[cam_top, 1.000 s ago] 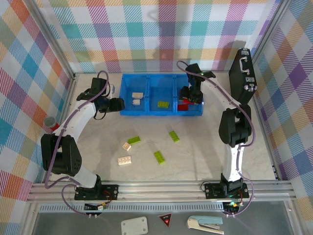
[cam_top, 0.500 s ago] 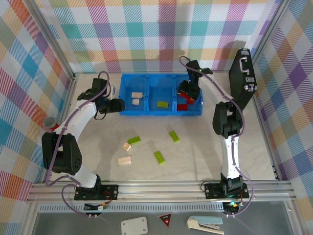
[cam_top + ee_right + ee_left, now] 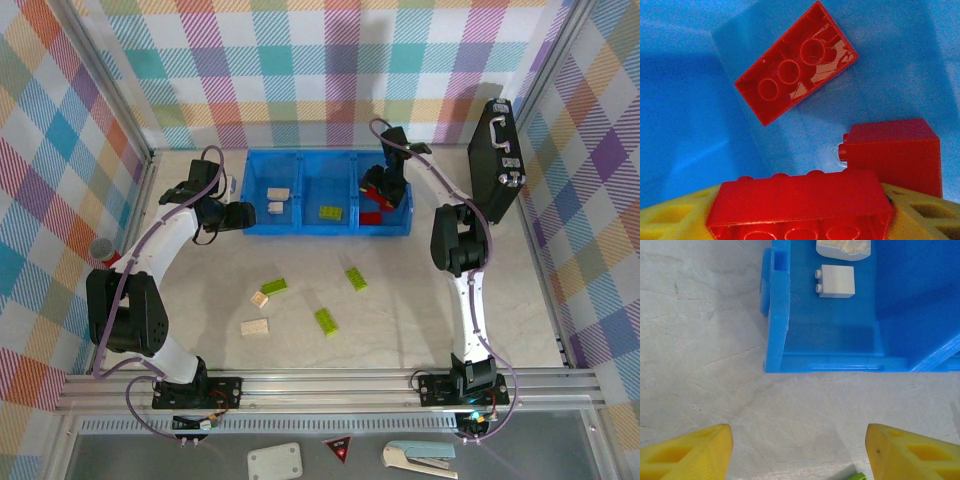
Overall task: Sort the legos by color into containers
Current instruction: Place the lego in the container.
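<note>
- The right fingers (image 3: 670,215) are letting go of a red lego (image 3: 800,200) over the floor of the right container (image 3: 685,100); two more red legos (image 3: 795,70) are lying just ahead of them.
- The left fingers (image 3: 690,450) are standing apart and empty over the bench (image 3: 700,340); the left container (image 3: 777,315), holding a cream lego (image 3: 837,281), is sitting just ahead.

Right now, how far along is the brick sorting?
Done: the blue plastic tray holds two cream studded bricks, one lime-green brick, two red bricks. In hand: right gripper is letting go of a third red brick. Remaining: three green bricks and two cream bricks on the table.
</note>
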`<state>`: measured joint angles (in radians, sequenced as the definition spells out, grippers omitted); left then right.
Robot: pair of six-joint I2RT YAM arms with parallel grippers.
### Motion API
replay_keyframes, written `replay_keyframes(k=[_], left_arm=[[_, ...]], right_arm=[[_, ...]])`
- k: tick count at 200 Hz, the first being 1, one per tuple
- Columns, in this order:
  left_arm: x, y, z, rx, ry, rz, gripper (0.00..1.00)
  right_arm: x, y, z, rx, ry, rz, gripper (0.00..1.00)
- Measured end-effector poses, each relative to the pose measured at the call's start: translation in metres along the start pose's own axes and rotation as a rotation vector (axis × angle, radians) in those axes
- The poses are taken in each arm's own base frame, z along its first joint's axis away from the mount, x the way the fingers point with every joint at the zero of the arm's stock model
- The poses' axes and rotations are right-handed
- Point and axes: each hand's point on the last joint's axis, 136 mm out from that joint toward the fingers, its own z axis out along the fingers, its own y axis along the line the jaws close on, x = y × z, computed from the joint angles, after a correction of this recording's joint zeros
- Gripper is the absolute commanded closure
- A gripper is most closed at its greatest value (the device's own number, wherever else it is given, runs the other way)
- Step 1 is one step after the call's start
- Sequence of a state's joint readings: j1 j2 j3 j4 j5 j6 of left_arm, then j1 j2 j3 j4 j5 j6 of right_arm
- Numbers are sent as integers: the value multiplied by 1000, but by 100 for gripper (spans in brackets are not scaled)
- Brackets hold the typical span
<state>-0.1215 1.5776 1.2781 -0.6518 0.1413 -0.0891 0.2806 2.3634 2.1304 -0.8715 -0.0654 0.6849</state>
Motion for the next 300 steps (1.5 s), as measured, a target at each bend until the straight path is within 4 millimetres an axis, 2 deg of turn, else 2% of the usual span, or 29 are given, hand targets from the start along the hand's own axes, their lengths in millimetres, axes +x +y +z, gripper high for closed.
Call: replay_keyframes(k=[47, 136, 159, 216, 250, 300], left_arm=[[0, 0, 1, 1, 2, -3, 30], [2, 0, 6, 5, 17, -6, 30], [2, 0, 6, 5, 17, -6, 30], [3, -3, 6, 23, 21, -10, 31], [4, -4, 7, 29, 29, -11, 31], [10, -5, 10, 26, 57, -9, 31]], right_arm=[[0, 0, -1, 1, 0, 7, 22], [4, -3, -5, 13, 4, 5, 24], [9, -8, -16, 28, 0, -16, 24], [21, -7, -68, 11, -50, -95, 26], [39, -10, -84, 9, -48, -141, 27], [85, -26, -90, 30, 13, -207, 27]])
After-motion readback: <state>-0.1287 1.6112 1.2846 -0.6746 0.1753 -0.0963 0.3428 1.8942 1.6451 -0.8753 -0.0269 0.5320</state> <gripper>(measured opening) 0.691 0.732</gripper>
